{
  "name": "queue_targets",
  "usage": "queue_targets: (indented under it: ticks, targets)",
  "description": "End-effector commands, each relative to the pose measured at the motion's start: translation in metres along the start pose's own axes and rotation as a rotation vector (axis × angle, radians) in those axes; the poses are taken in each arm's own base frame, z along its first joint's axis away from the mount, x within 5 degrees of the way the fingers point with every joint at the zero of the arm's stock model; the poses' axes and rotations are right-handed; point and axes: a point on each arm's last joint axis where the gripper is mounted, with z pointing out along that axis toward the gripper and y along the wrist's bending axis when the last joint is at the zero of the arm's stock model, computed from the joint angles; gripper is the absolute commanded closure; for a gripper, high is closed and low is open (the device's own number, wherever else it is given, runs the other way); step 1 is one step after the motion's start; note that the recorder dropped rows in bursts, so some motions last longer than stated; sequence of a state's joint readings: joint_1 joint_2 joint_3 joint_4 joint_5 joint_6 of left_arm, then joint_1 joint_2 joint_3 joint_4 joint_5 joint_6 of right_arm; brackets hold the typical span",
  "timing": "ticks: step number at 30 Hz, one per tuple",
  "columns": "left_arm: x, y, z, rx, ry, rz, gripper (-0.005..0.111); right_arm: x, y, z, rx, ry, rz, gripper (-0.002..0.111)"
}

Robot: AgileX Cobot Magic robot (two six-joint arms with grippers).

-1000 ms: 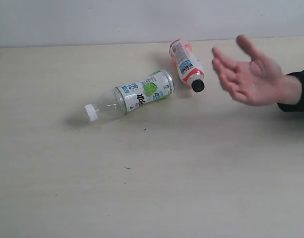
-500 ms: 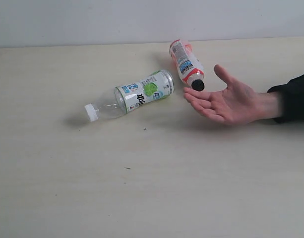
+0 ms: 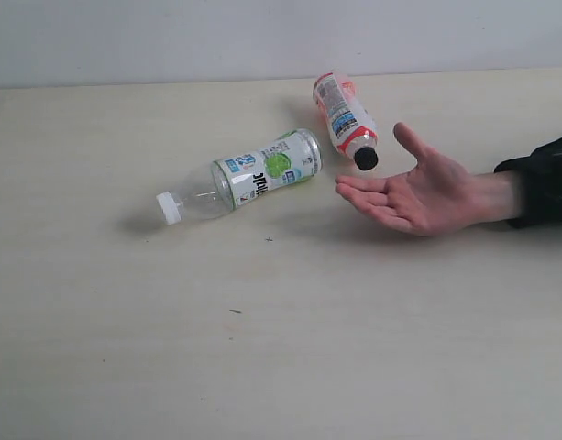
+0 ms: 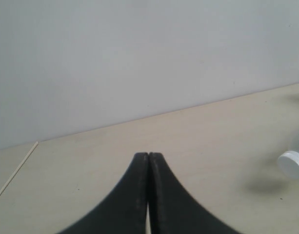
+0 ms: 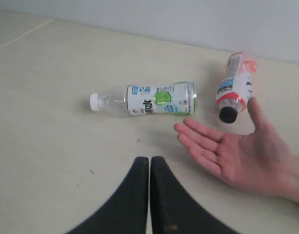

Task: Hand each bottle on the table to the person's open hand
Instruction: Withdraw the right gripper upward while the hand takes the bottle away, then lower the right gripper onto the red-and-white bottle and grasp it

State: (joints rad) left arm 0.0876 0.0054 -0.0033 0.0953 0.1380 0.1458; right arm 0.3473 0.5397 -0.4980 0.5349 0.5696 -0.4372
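Observation:
Two bottles lie on the table (image 3: 262,348). The lime-label bottle (image 3: 253,174) (image 5: 154,100) has its white cap (image 3: 170,208) (image 4: 291,164) pointing left. The red-orange-label bottle (image 3: 343,117) (image 5: 234,85) lies behind it, black cap toward the person's hand (image 3: 413,192) (image 5: 237,153), which is held open, palm up, just right of the bottles. My left gripper (image 4: 149,157) is shut and empty, over bare table. My right gripper (image 5: 150,161) is shut and empty, short of the hand and the lime-label bottle. Neither gripper shows in the exterior view.
A pale wall (image 3: 262,37) rises behind the table's far edge. The person's dark sleeve (image 3: 542,183) reaches in from the right. A seam or edge line (image 4: 15,170) runs across the tabletop in the left wrist view.
The person's hand has come down and leftward from a raised pose to rest open, palm up, beside the black-capped bottle. Both bottles have stayed put.

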Motion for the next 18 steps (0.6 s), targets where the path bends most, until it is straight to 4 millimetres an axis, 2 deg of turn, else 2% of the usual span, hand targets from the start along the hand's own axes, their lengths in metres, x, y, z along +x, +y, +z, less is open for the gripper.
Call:
queue_targets:
  ticks: [1, 5, 8, 13, 18]
  targets:
    - [0.0, -0.001, 0.0, 0.006, -0.01, 0.001, 0.107, -0.031, -0.005, 0.049, -0.032, 0.124, 0.02, 0.106]
    - [0.0, -0.001, 0.0, 0.006, -0.01, 0.001, 0.107, -0.053, -0.009, 0.097, -0.054, 0.243, 0.038, 0.106]
    - [0.0, -0.001, 0.0, 0.006, -0.01, 0.001, 0.107, -0.061, -0.012, 0.12, -0.065, 0.303, 0.048, 0.106]
    - [0.0, -0.001, 0.0, 0.006, -0.01, 0.001, 0.107, -0.085, -0.016, 0.144, -0.074, 0.363, -0.01, 0.106]
    - [0.0, -0.001, 0.0, 0.006, -0.01, 0.001, 0.107, -0.116, -0.035, 0.166, 0.091, 0.36, -0.072, 0.106]
